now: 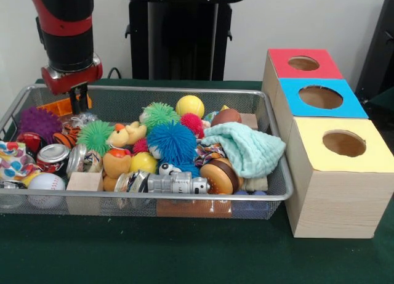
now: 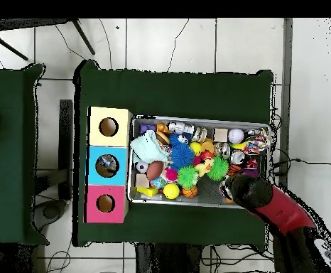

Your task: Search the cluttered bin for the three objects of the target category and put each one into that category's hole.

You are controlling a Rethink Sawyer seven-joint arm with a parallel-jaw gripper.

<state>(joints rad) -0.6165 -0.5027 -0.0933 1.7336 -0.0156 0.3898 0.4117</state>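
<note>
The silver wire-mesh bin [image 1: 184,90] is full of mixed toys and also shows in the overhead view [image 2: 200,119]. My gripper [image 1: 78,104] hangs from the red and black arm [image 1: 66,31] into the bin's far left corner. It is just in front of an orange object [image 1: 56,106] and beside a purple spiky ball [image 1: 39,122]. I see nothing held in it. In the overhead view the arm [image 2: 252,192] hides the gripper. Three wooden boxes stand beside the bin, with red [image 1: 283,65], blue [image 1: 294,103] and yellow [image 1: 314,156] lids, each with a round hole.
The bin holds a blue spiky ball [image 1: 172,142], two green spiky balls [image 1: 95,136], a yellow ball [image 1: 189,105], a mint cloth [image 1: 246,150], a baseball [image 1: 46,185], a can [image 1: 52,154], a wood block [image 1: 84,182] and a toy hamburger [image 1: 218,176]. The table is green [image 1: 184,253].
</note>
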